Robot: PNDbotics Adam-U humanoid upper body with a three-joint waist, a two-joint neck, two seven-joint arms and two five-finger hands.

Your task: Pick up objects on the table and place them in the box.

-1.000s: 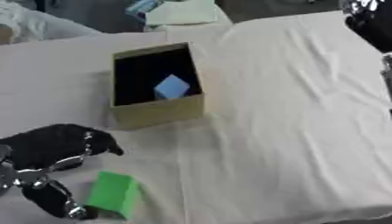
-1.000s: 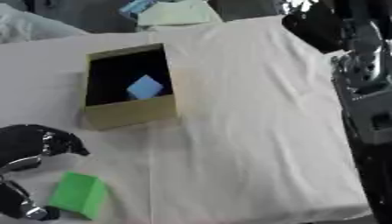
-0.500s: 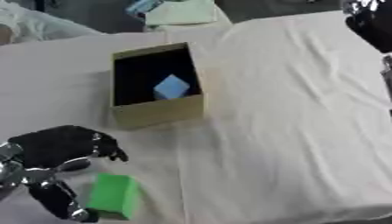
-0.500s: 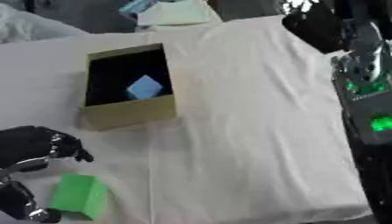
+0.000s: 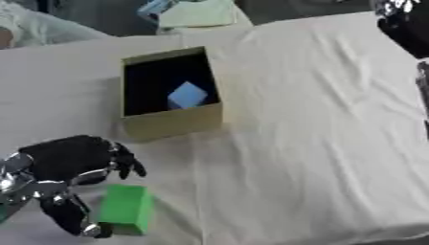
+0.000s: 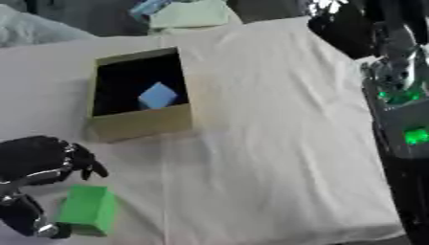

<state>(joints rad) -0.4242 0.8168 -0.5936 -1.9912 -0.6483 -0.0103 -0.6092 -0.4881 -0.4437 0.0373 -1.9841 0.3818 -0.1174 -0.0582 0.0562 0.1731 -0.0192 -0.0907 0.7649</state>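
Now | left hand (image 5: pixel 63 165) over the near-left table (image 5: pixel 318 119), fingers spread and curved, thumb beside the green block (image 5: pixel 126 209), not closed on it: likely set to grasp | box (image 5: pixel 172 122) farther back, open, blue cube (image 5: pixel 187 94) inside | right hand's state cannot be told.
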